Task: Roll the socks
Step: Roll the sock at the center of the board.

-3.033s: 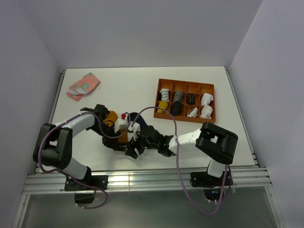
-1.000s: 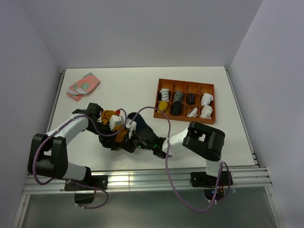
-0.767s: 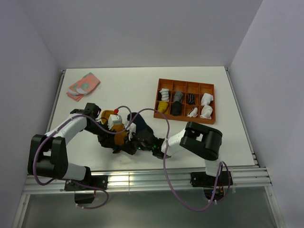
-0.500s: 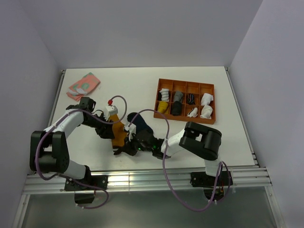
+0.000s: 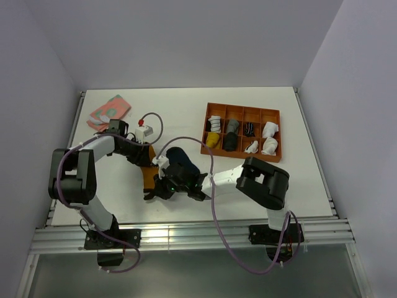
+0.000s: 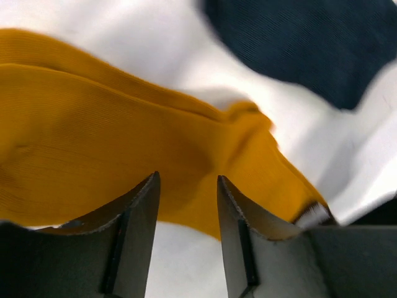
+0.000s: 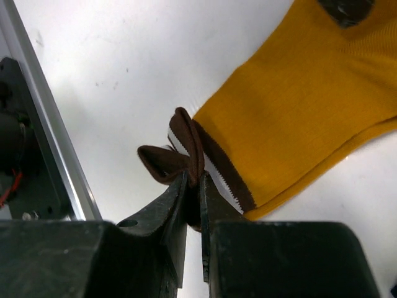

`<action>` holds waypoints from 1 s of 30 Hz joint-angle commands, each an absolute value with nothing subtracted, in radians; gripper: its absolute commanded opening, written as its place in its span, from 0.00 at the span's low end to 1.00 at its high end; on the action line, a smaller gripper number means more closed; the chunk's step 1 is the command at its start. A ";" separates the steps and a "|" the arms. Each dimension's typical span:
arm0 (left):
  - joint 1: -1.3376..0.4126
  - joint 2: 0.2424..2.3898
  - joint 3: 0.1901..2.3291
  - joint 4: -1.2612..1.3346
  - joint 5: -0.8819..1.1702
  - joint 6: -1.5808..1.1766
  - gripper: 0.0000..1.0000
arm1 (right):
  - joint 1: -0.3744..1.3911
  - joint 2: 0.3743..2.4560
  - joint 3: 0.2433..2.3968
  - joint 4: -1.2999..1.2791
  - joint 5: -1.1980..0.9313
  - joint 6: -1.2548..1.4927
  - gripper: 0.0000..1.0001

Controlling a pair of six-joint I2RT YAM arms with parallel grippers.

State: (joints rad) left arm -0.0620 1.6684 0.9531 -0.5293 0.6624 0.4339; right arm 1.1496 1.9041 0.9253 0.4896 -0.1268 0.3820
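Socks (image 5: 149, 176) look soft, limp, light: best held by the cuff (image 7: 214, 166), where right fingers (image 7: 166, 214) pinch the mustard sock (image 7: 298, 93); left fingers (image 6: 139, 217) hover half-open.

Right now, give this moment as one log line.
right gripper: shut on mustard sock cuff | left gripper: open above sock | navy sock: beside, untouched

On the white table (image 5: 186, 112), toward the far left corner, a pink-and-green folded cloth (image 5: 109, 112); at the far right, an orange compartment tray (image 5: 242, 106); near the front middle, a mustard sock (image 5: 149, 171) lying mostly flat, with a navy sock (image 5: 182, 160) just beside it on the right.
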 commanded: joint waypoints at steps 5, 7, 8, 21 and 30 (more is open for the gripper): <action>-0.058 1.773 1.025 -0.374 0.562 0.241 0.44 | 1.144 1.922 1.080 0.250 -0.120 0.455 0.00; -0.058 1.782 1.031 -0.361 0.531 0.219 0.43 | 1.135 1.947 1.100 0.241 -0.158 0.489 0.00; -0.058 1.795 1.040 -0.359 0.528 0.212 0.43 | 1.123 1.956 1.109 0.226 -0.170 0.511 0.00; -0.058 1.789 1.037 -0.341 0.497 0.219 0.43 | 1.028 2.059 1.205 0.097 -0.350 0.650 0.00; -0.058 1.594 0.966 -0.330 0.505 0.293 0.50 | 1.000 2.111 1.278 0.008 -0.413 0.673 0.00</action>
